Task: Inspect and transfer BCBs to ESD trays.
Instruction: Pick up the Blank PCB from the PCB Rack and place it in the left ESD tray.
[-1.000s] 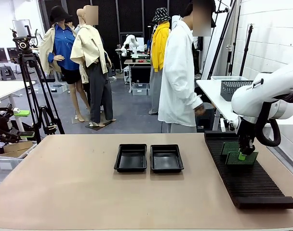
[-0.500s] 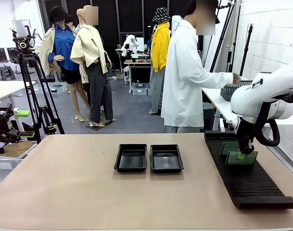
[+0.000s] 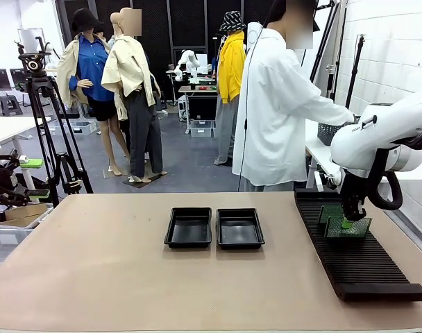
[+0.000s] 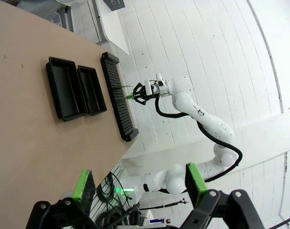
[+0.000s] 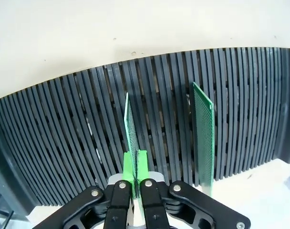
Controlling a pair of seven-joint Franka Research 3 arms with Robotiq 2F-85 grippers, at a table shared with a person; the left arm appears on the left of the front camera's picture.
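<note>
The right pincer (image 5: 135, 160) is finishing its clench — its jaws, apart a second ago, are now pinching the top edge of the nearer BCB (image 5: 130, 129), which is standing upright in the rack (image 5: 64, 157) on the right. Lifting it toward the ESD trays (image 3: 190, 210) at the middle of the surface (image 3: 93, 263) is looking possible; the left pincer (image 4: 140, 183) is hanging released.

All three share the rack (image 3: 367, 270); left wrist probably farthest.
</note>
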